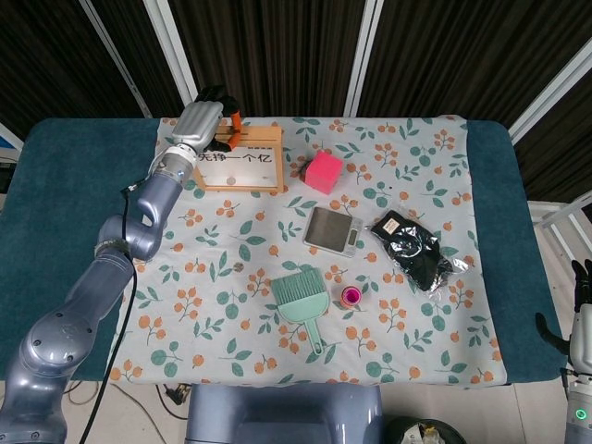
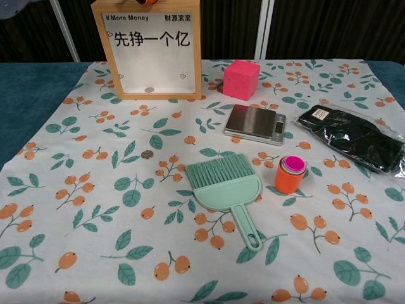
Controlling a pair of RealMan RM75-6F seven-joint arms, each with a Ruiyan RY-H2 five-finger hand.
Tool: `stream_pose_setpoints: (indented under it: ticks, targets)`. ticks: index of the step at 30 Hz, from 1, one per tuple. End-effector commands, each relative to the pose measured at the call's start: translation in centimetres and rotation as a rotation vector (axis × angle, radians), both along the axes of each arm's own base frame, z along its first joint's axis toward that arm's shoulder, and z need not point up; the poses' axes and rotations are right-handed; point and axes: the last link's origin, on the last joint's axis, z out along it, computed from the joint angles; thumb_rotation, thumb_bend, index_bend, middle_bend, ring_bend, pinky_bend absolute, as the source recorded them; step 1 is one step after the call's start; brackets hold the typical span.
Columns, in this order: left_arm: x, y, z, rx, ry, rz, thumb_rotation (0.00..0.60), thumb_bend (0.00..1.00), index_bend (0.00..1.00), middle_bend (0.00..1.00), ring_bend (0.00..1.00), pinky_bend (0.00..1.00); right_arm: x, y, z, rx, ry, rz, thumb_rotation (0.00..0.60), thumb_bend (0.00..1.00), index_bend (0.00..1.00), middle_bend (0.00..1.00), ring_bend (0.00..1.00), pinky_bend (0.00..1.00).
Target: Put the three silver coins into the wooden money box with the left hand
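Note:
The wooden money box (image 1: 242, 159) (image 2: 152, 50) stands at the back left of the cloth. My left hand (image 1: 205, 117) hovers over its top edge with the fingers curled together. An orange fingertip (image 2: 149, 2) shows just above the box top in the chest view. Whether a coin sits between the fingers is hidden. One silver coin (image 2: 149, 89) lies inside the box behind its window. Another silver coin (image 2: 147, 154) (image 1: 238, 266) lies on the cloth left of the brush. My right hand (image 1: 581, 319) hangs at the lower right edge, off the table.
A pink cube (image 1: 323, 171), a silver scale (image 1: 332, 230) and a black bag (image 1: 413, 249) lie on the right half. A green brush (image 1: 302, 301) and stacked orange-pink cups (image 2: 290, 173) sit near the middle front.

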Motion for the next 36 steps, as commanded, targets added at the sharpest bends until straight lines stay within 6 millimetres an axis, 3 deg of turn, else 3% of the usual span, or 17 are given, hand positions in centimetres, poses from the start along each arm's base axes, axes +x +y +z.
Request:
stream_pose_setpoints:
  ticks: [1, 18, 36]
  targets:
    - [0.00, 0.01, 0.00, 0.000, 0.004, -0.001, 0.600, 0.49, 0.56, 0.23, 0.00, 0.00, 0.01, 0.02, 0.00, 0.000, 0.000, 0.000, 0.600, 0.36, 0.03, 0.02, 0.02, 0.00]
    - [0.23, 0.03, 0.08, 0.009, 0.032, -0.019, 0.600, 0.49, 0.50, 0.21, 0.00, 0.00, 0.00, 0.00, 0.05, -0.004, 0.001, -0.005, 0.600, 0.36, 0.03, 0.02, 0.02, 0.00]
    - [0.27, -0.01, 0.50, 0.038, 0.063, -0.044, 0.600, 0.42, 0.45, 0.19, 0.00, 0.00, -0.03, 0.01, 0.15, -0.007, 0.006, -0.013, 0.600, 0.36, 0.03, 0.02, 0.02, 0.00]
